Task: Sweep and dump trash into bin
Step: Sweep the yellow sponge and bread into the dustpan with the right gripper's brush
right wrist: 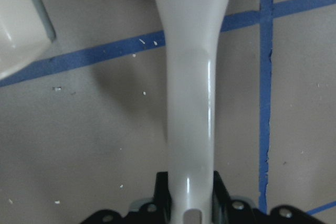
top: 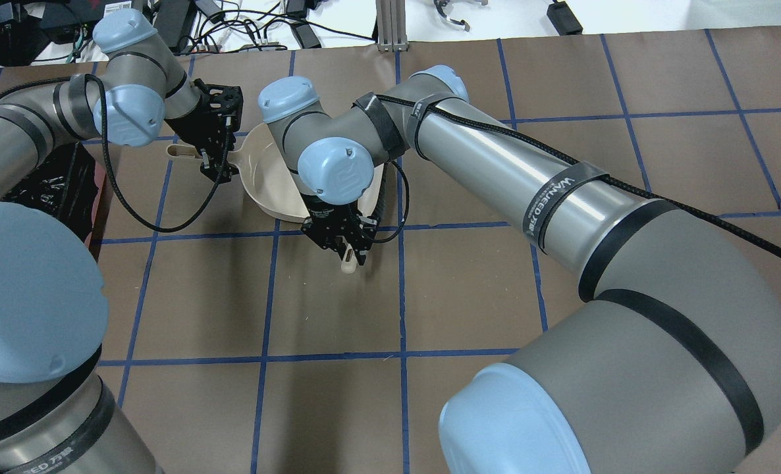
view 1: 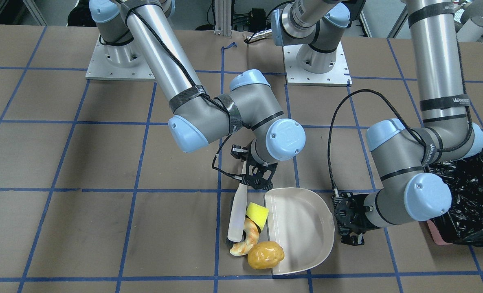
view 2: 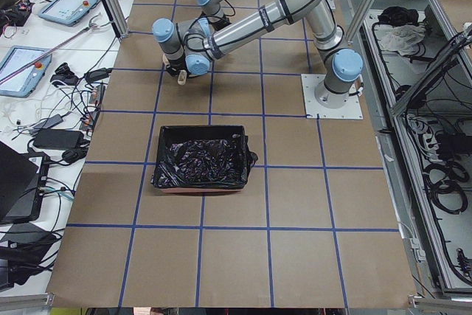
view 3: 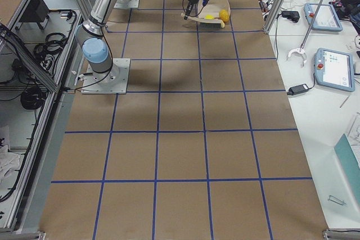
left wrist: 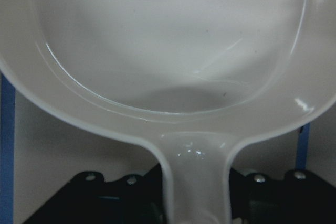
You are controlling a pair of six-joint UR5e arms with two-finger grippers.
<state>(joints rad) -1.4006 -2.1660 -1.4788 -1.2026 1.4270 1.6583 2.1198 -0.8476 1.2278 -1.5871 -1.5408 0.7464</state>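
Note:
The beige dustpan lies flat on the table, and my left gripper is shut on its handle. My right gripper is shut on the beige brush, whose handle runs down to black bristles beside the trash. The yellow sponge touches the pan's open edge. Between brush and pan lies the tan croissant. The golden-brown potato rests half over the pan's lip. The bin, pink with a black bag, stands behind my left arm.
Two arm base plates sit at the table's robot side. Brown paper with blue tape grid lines covers the table. Tablets and cables lie off the table on the operators' side.

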